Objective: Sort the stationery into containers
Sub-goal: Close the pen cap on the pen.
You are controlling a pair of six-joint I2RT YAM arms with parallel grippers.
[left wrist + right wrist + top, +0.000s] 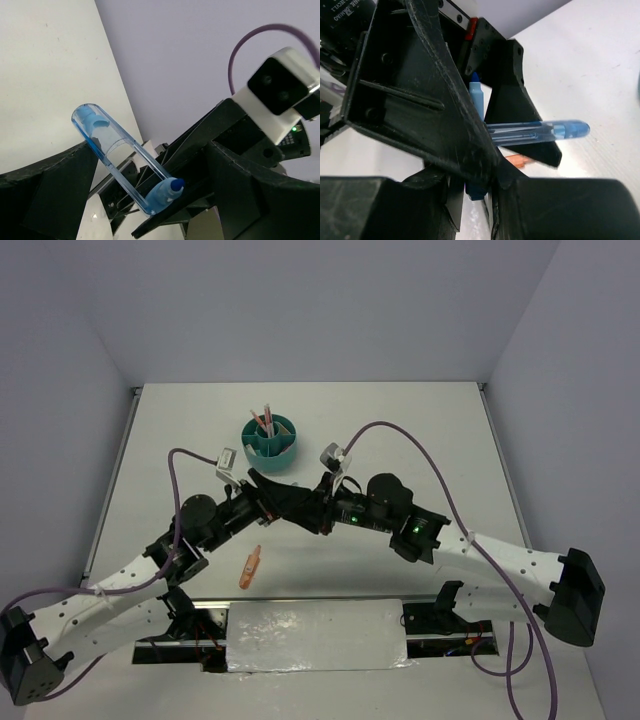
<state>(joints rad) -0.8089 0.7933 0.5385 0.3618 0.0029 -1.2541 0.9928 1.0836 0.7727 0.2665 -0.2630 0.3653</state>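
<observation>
The two arms meet over the middle of the table (400,430), just in front of the cup (287,450). The right gripper (476,190) has its fingers close together and pinches a blue marker (476,102), which stands up between them. A clear blue tube (540,131) sticks out sideways from the blue marker. The left gripper (150,155) has its fingers spread wide, one on each side of the blue marker and the tube. I cannot tell if they touch either one. The cup is teal, and pink pens (262,420) stand in it. An orange marker (250,567) lies flat on the table, closer to the arm bases, apart from both grippers.
</observation>
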